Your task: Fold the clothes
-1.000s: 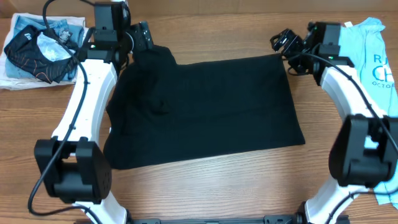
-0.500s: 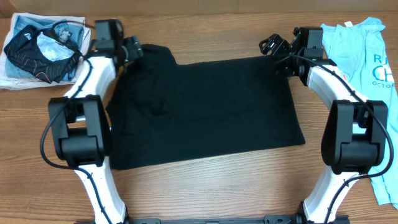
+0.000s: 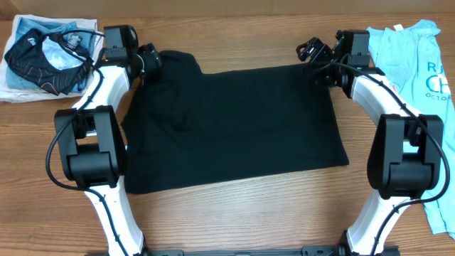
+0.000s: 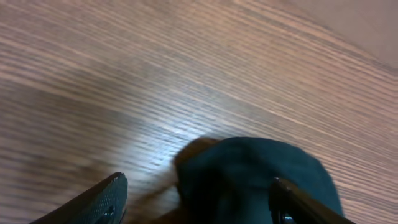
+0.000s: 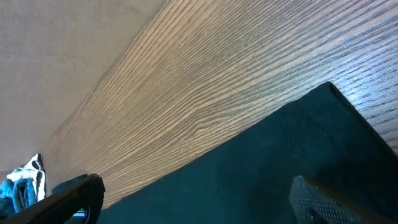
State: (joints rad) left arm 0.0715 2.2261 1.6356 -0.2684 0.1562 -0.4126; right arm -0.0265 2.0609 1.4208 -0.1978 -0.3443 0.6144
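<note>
Wood-grain counter [image 3: 234,213], with a bare strip along the near side. Black T-shirt [image 3: 234,128] lies spread flat mid-counter. Left pincer [image 3: 151,58] is at its far-left corner, jaws apart around a fabric hump; contact unclear. Right pincer [image 3: 311,51] is at the far-right corner, jaws wide, holding nothing. Blue shirt [image 3: 426,71] lies beyond.

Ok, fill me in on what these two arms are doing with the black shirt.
Two robot arms are working on a black T-shirt spread flat on the wooden table. The left tool sits at its far left corner and the right tool at its far right corner. Both are open at the cloth's edge, nothing lifted yet. A light blue shirt and a dark pile lie aside.
</note>
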